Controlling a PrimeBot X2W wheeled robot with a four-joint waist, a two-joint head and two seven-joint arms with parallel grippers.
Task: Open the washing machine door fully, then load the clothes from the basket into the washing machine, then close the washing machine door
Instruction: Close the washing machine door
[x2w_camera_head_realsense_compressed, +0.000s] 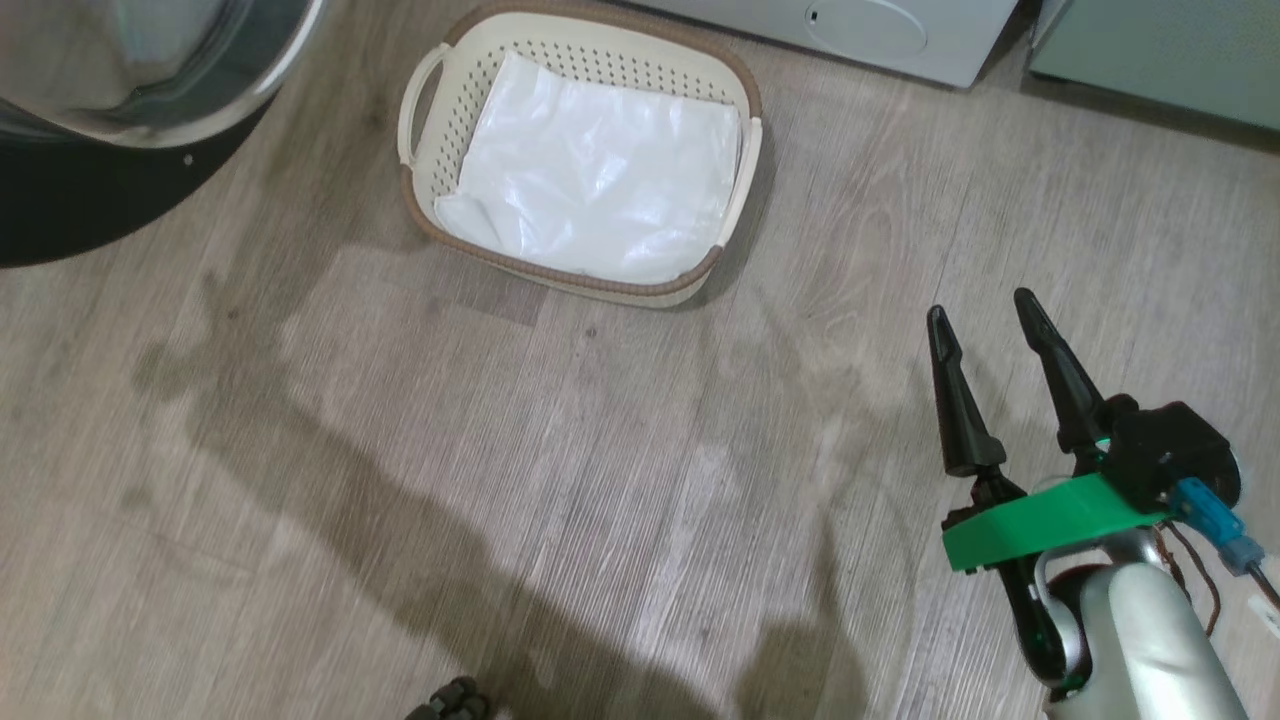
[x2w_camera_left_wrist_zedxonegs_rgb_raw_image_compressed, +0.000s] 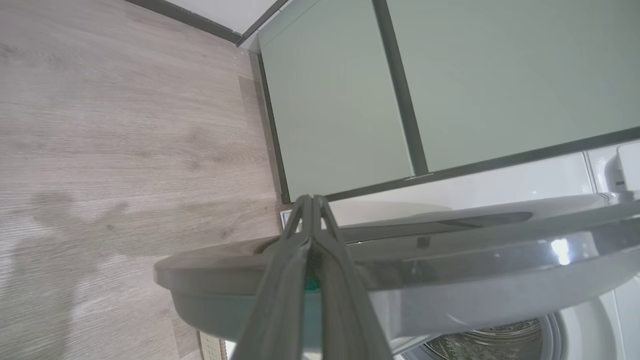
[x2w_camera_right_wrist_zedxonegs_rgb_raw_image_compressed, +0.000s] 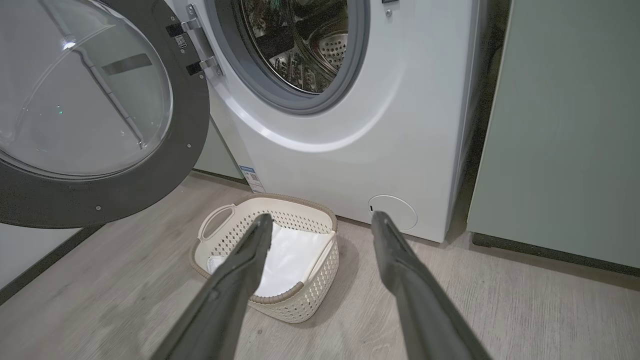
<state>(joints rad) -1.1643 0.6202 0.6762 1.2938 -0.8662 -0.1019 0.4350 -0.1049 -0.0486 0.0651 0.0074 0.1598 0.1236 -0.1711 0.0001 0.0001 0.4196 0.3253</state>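
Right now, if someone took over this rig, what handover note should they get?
The left end effector: shut, tips at the edge of the round black-rimmed glass door, which hangs wide open.
The right end effector: open, empty, above the floor.
The cream perforated plastic basket before the white front-loading washing machine holds just a white plastic-like sheet.
Door opening done; loading apparently done, drum contents unclear.
Remaining: close the door.
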